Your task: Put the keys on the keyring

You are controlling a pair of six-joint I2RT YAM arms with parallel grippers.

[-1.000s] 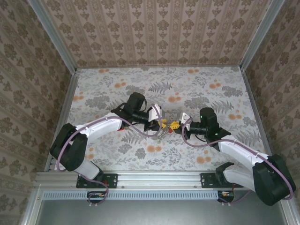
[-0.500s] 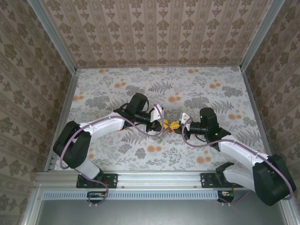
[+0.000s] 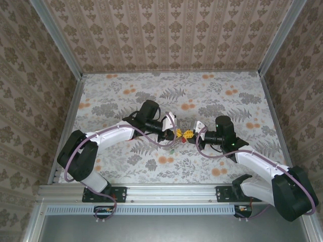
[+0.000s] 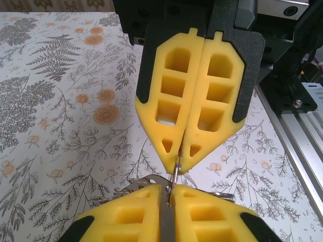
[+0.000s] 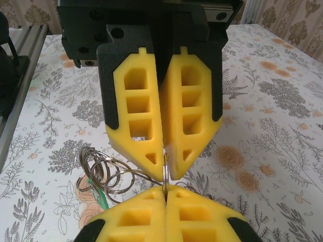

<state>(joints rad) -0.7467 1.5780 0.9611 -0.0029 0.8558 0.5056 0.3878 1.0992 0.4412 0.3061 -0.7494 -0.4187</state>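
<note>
- Top external view: the left gripper [image 3: 176, 133] and right gripper [image 3: 189, 134] meet tip to tip at mid-table, the right at 3 o'clock of the left. Both are equally near what hangs between them, which is too small to make out here.
- Left wrist view: the left gripper [image 4: 168, 190] has its fingers still slightly open around the keyring [image 4: 174, 174], a thin metal strand seen edge-on. The strand runs from 6 to 12 o'clock into the right gripper [image 4: 177, 160], which pinches it. A toothed key blade [image 4: 132, 188] juts out at 9 o'clock.
- Right wrist view: the right gripper [image 5: 165, 190] clamps the same strand [image 5: 165, 175], the left gripper's fingers still slightly open around it. A coil of wire loops [image 5: 104, 172] with a green key head [image 5: 97, 190] hangs at 9 o'clock. Threading likely has to work towards that side.
</note>
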